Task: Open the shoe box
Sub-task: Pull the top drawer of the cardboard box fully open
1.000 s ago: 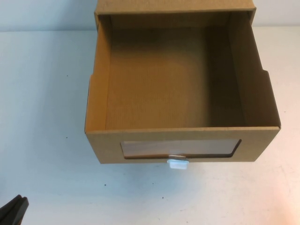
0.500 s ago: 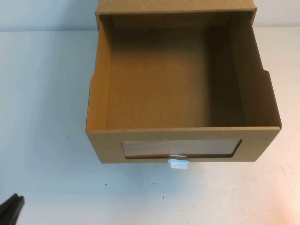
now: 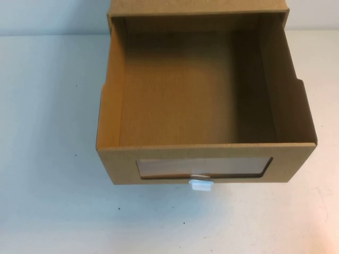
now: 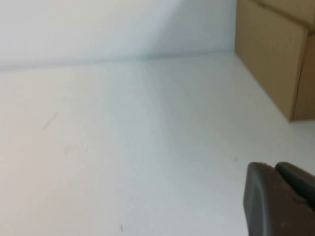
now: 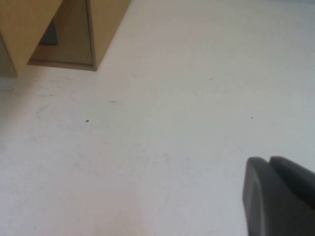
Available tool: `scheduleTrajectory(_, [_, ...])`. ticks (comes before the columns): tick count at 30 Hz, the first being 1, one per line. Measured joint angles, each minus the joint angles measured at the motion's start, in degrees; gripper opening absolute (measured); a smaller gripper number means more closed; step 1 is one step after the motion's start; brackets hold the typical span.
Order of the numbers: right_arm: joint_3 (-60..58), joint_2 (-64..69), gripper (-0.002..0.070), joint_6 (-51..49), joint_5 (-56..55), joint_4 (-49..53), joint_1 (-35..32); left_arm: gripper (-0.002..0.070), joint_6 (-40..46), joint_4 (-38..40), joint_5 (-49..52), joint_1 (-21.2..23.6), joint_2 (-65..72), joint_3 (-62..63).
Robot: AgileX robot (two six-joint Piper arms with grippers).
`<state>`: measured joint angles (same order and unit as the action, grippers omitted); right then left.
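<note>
Looking down from the high view, the shoe box (image 3: 204,106) is taken in at once but for most of its sleeve, while neither hand appears there; each shows only in its own wrist view. The drawer (image 3: 180,90) stands drawn out of its sleeve (image 3: 198,6), its bare brown floor open to the camera. The left hand (image 4: 274,167) hovers low over the bench (image 3: 47,132), clenched on nothing, its two dark fingers (image 4: 261,201) lying against each other with only a thin seam between them. Ahead of it and off toward the right hand's side rises one plain cardboard side of the box, a face that the high view shows only edge-on. The right hand (image 5: 269,161) is likewise clenched and grasping nothing, low over the bench. Ahead of it and toward the left hand's side it catches a lower corner of the box, where a shadowed recess sits between two cardboard faces; which part of the box that recess belongs to cannot be told. Only this view shows it. Between each hand and the box lies white bench with a few small dark specks (image 5: 87,120) and faint scuffs. A pale wall (image 4: 98,29) rises beyond the bench, past the left hand. The box runs lengthwise from the sleeve at its far end, away from both hands, toward them. The drawer's front panel faces the hands almost square-on, and it carries a wide window (image 3: 204,167) with a small white tab (image 3: 201,184) just under its middle.
</note>
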<state>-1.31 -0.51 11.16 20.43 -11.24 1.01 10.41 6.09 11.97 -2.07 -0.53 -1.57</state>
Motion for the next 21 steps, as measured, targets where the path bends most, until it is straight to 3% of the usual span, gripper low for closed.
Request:
scheduleTrajectory(5, [0.00,0.00,-0.0014,0.00,0.00,0.00,0.00,-0.0005,-0.22,-0.12,8.94,0.41,-0.10,0.00])
scheduleTrajectory(21, [0.00,0.00,-0.0013,0.00,0.00,0.00,0.00,-0.0005,-0.42,-0.12,10.28,0.41,-0.10,0.00])
